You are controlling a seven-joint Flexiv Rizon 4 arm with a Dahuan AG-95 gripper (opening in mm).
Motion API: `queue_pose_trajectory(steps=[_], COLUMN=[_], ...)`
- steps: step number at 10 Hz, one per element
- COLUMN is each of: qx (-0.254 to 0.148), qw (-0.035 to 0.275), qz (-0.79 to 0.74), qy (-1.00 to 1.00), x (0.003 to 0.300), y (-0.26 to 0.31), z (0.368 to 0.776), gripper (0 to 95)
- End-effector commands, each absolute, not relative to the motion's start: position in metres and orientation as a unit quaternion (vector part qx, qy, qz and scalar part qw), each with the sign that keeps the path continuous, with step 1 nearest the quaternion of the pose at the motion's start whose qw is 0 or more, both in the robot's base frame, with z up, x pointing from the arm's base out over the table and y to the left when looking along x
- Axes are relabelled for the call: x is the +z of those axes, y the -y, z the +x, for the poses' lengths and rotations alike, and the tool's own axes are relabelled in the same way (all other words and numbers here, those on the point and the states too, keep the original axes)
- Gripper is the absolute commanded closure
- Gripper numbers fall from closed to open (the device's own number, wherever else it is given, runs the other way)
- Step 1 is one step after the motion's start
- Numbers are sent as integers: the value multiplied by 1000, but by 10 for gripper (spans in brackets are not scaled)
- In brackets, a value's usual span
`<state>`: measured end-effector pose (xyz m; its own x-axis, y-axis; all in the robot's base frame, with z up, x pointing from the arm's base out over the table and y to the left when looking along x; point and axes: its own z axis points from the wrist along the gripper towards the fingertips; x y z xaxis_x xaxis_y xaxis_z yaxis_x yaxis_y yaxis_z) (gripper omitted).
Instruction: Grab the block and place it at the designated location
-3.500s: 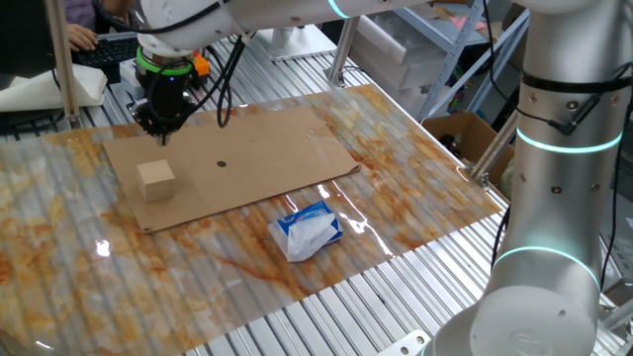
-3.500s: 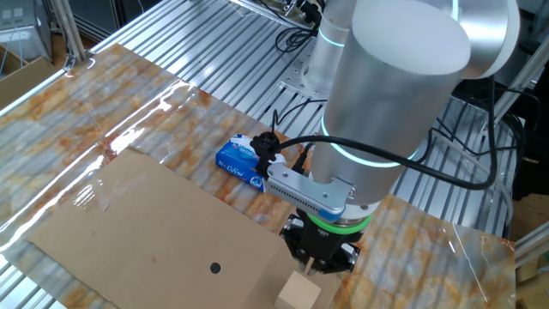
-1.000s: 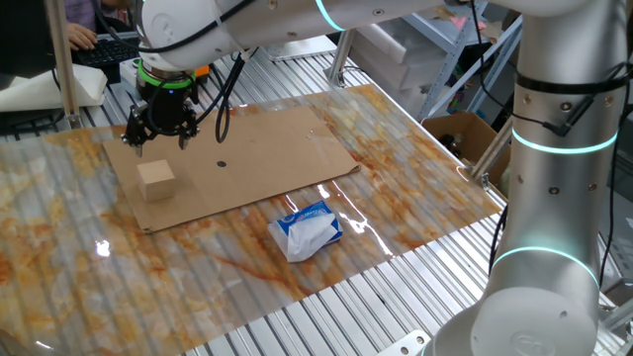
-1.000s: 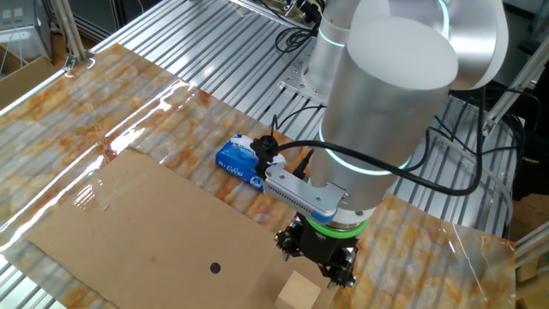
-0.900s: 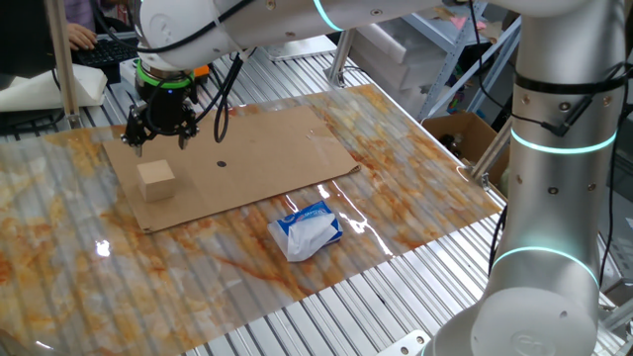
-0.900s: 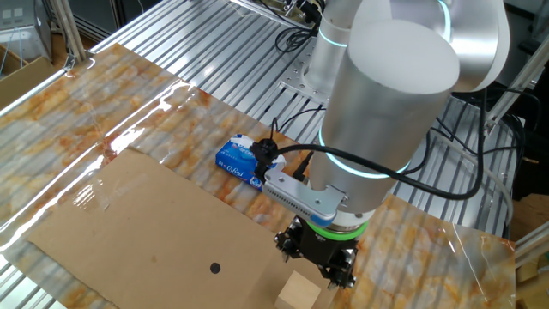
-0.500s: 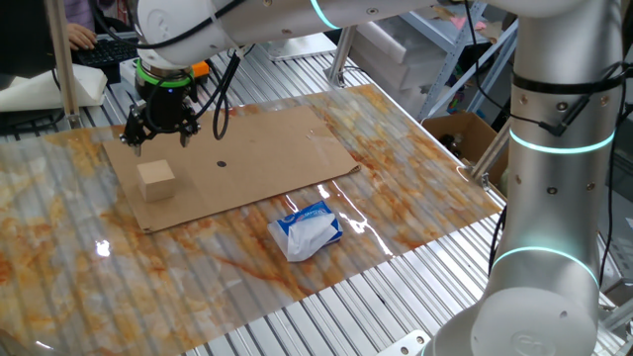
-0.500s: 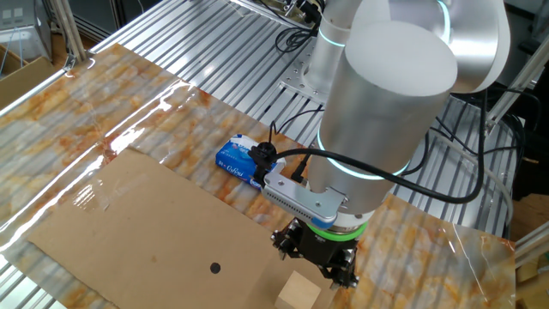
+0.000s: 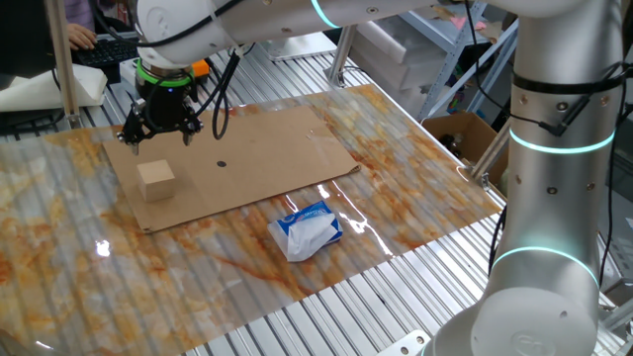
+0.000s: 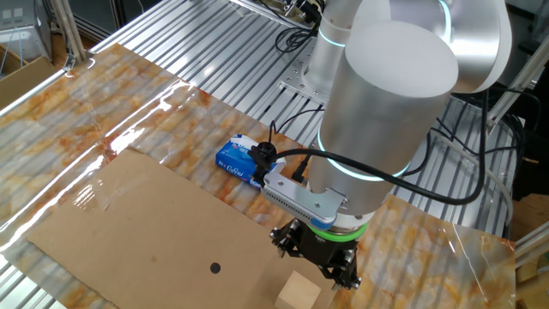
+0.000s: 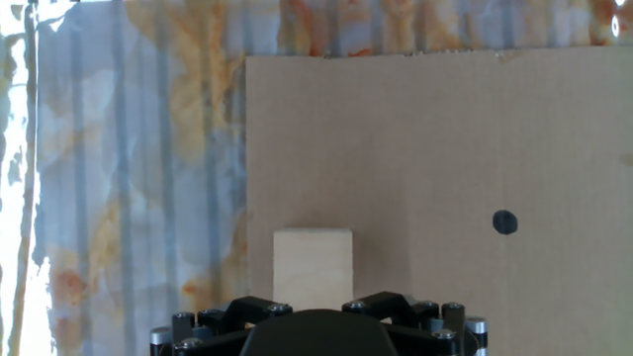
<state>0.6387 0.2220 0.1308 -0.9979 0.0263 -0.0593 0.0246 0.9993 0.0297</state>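
tan wooden block (image 9: 155,176) sat ungrasped on cardboard sheet (image 9: 277,148). jaws hung wide just above it. pickup and carry to black dot (image 9: 221,165) remained.

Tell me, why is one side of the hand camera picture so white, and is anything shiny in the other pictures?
In the hand view, the left edge is washed out by bright light, while the block and the black dot stay sharp. In the other fixed view, white glare streaks shine on the table cover. In one fixed view, small glints show beside the blue-and-white packet.
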Motion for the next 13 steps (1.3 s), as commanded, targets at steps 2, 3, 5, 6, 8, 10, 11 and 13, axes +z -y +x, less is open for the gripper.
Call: queue_pose_trajectory(steps=[2,3,5,6,8,10,11,13], qx=[16,15,15,15,15,16,16,16], qw=[21,21,21,20,20,19,19,19], qz=[13,18,17,17,25,27,28,29], qy=[-1000,-1000,-1000,-1000,-999,-999,-999,-999], x=[129,127,127,125,112,102,96,88], y=[-222,-223,-223,-223,-225,-226,-227,-227], z=[639,639,639,639,641,642,643,643], gripper=[0,0,0,0,0,0,0,0])
